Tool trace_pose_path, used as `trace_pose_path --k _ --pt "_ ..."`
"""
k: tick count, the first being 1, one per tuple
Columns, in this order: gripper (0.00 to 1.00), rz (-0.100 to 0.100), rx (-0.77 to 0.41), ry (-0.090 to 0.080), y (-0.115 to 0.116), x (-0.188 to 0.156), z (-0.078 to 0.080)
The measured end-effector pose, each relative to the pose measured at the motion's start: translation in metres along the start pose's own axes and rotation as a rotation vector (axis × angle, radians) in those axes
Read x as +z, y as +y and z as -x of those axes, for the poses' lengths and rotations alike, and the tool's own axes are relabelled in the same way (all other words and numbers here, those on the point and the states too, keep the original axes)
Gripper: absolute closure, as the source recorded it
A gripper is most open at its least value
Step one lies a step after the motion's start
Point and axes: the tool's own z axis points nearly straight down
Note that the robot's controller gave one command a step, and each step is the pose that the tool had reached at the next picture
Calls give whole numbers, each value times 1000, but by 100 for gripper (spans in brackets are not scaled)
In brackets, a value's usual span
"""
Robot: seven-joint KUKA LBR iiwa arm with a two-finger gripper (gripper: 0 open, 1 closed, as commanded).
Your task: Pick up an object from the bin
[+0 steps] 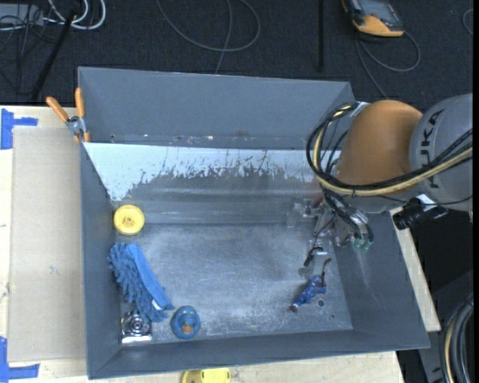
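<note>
Near arm-side wall of bin (223, 126): hovers with tool (314, 271) just above blue piece (307, 295). Lies alone, well apart from brush (137, 276); likely easy target. Cannot tell tool's state.

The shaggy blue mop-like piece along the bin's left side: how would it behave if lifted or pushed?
The shaggy blue piece looks like soft fringed fabric, so it would probably sag when lifted. It seems light for its bulk. Lying flat and long, it should bunch rather than roll if pushed.
</note>
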Motion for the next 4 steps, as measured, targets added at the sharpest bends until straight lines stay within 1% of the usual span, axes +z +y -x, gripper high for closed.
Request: trace_pose_path --k 1,2,3,4 --pt "0 -1 -2 -7 0 -5 2" --pt "0 -2 -175 -15 -16 36 -20" --pt "0 -1 -256 -4 -26 38 -52" --pt "0 -2 -409 -6 -28 29 -70"
